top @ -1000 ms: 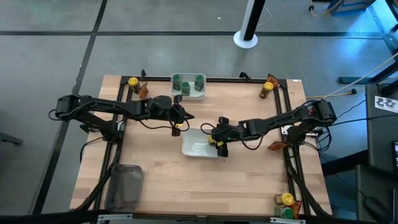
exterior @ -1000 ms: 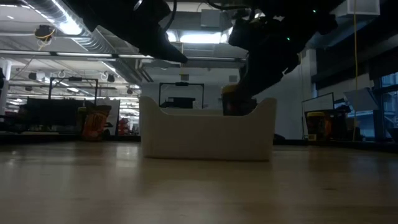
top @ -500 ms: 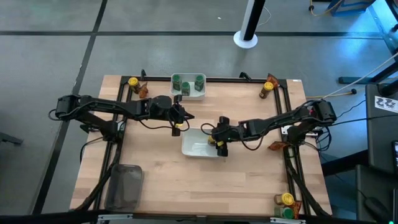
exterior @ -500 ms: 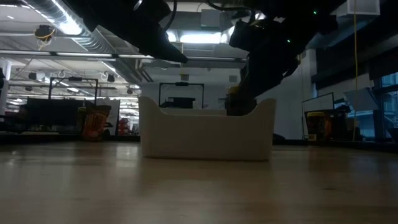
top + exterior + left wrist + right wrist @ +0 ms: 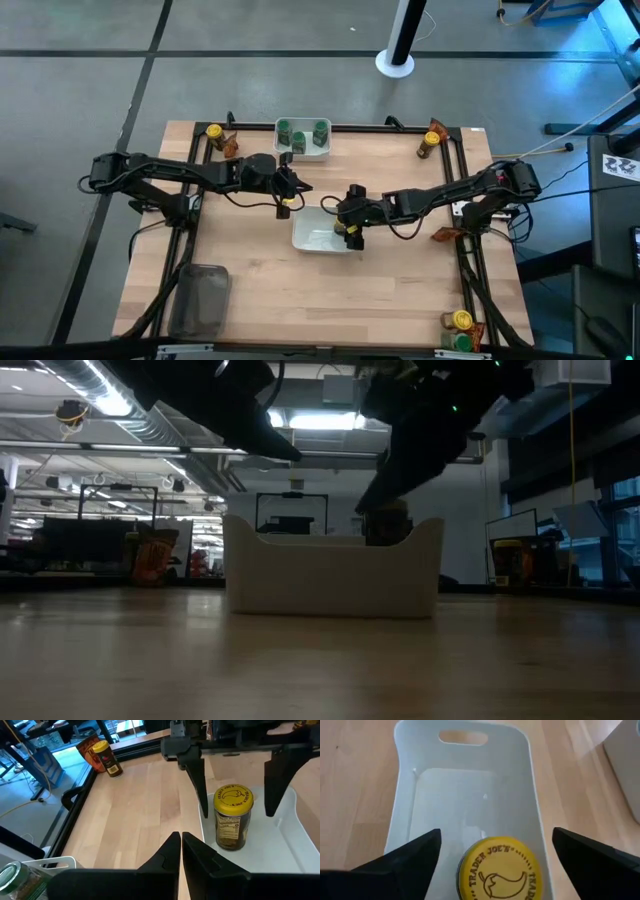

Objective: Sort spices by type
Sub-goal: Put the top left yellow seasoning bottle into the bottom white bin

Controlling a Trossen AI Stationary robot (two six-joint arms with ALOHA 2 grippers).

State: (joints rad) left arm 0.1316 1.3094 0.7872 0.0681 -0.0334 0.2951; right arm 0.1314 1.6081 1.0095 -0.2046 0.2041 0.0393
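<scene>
A jar with a yellow cap point(image 5: 232, 817) stands upright on its base inside a white bowl point(image 5: 315, 238) in the middle of the table, at the bowl's right end. My right gripper point(image 5: 346, 226) hangs open over it. Its two fingers point(image 5: 201, 795) stand on either side of the jar, apart from it. The cap point(image 5: 497, 870) shows between them in the right wrist view. My left gripper point(image 5: 180, 840) is shut with nothing in it, just off the bowl's far left corner and raised above the table.
A second white bowl point(image 5: 303, 137) with green-capped jars sits at the far edge. Yellow-capped jars and packets lie at the far left point(image 5: 213, 132), far right point(image 5: 430, 143) and near right point(image 5: 460, 320) corners. A packet point(image 5: 445, 235) is at the right edge, a clear grey tray point(image 5: 200, 300) near left.
My right gripper has opened and let go of the yellow-capped jar, then risen a little above it. The jar stays upright in the white bowl.
</scene>
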